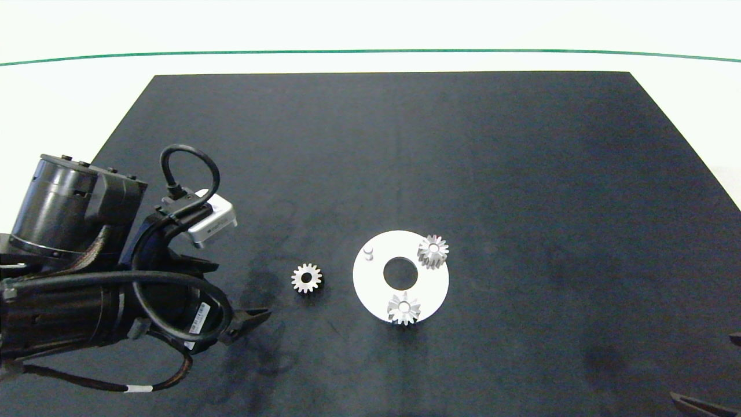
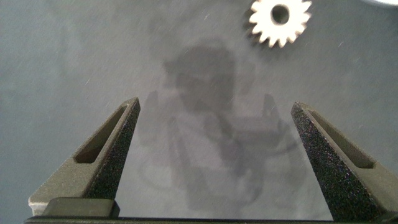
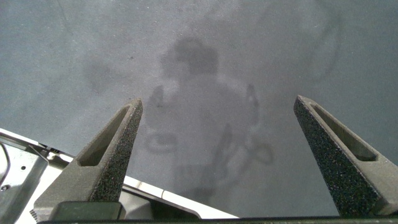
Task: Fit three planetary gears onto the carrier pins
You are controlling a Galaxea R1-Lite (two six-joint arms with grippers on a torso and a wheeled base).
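Your left claw (image 2: 214,155) hovers released, reaching toward a loose gear (image 1: 306,278) at the disc's (image 1: 370,289) nine o'clock; right claw (image 3: 217,155) parked, released.

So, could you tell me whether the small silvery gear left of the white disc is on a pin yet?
No: silvery gear lies flat on black mat, off white disc.
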